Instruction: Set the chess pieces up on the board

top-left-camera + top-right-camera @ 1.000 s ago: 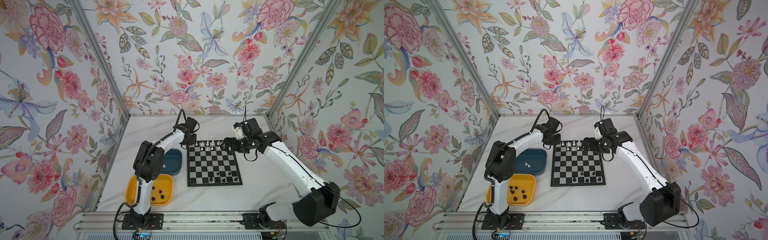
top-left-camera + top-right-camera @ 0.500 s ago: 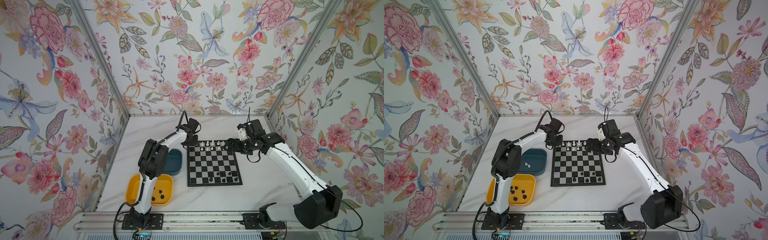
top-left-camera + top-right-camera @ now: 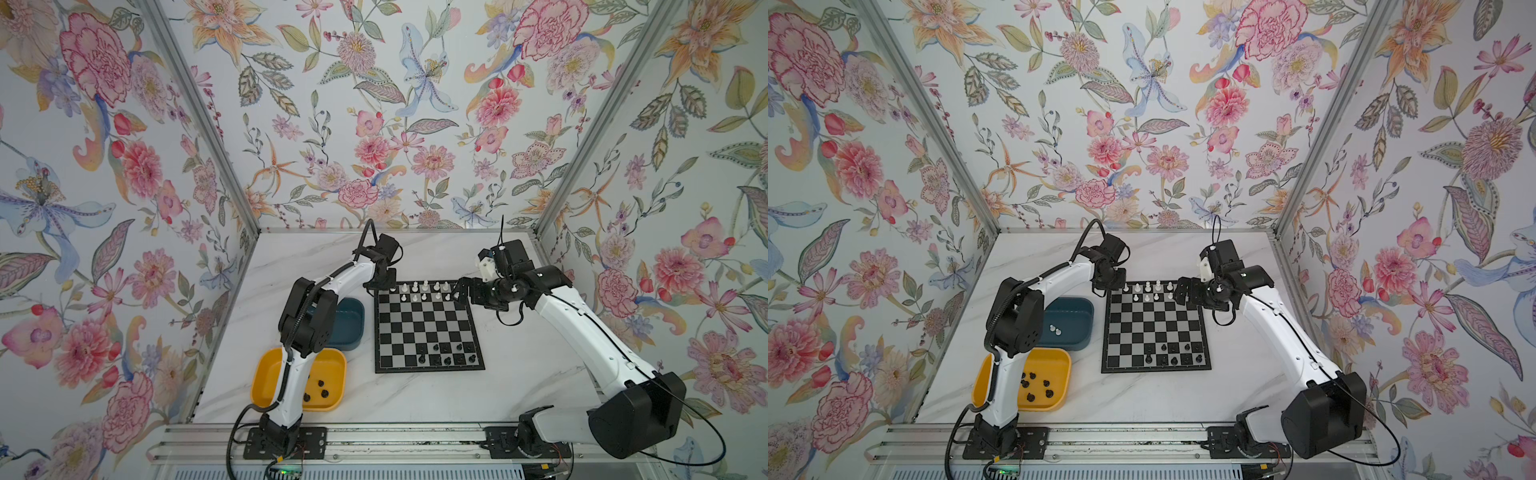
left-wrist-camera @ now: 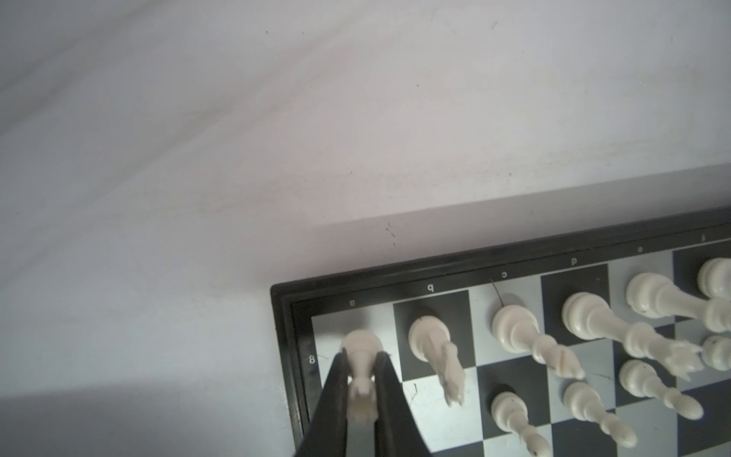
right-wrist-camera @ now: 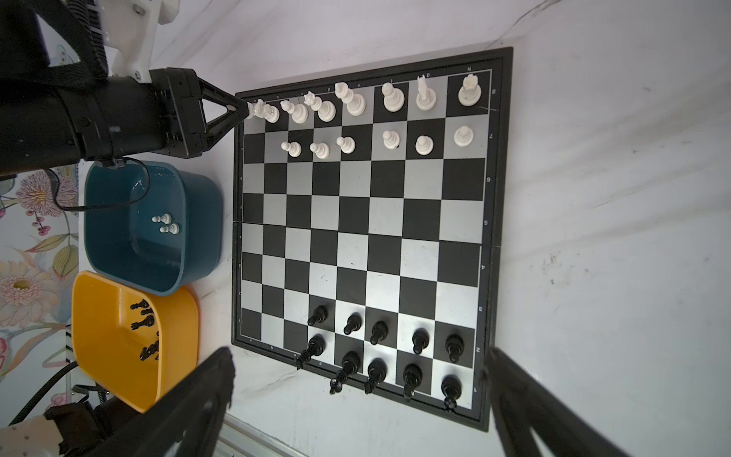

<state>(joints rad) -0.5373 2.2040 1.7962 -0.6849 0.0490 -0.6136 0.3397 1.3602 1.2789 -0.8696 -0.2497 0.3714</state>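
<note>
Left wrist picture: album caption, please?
Left pincer shut on a white plastic chess piece in a corner of the black-and-grey chessboard.

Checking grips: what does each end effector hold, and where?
Left end effector pinches a white chess piece above its base; right end effector holds nothing.

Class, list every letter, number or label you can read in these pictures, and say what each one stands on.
"a", "b", "c", "d": board far border, left wrist view.
"8": its side border there, beside the white piece the left gripper grips.
"8" to "1": side border, right wrist view.
"h", "g": far border, faint.
Remaining border marks: too blurred.
</note>
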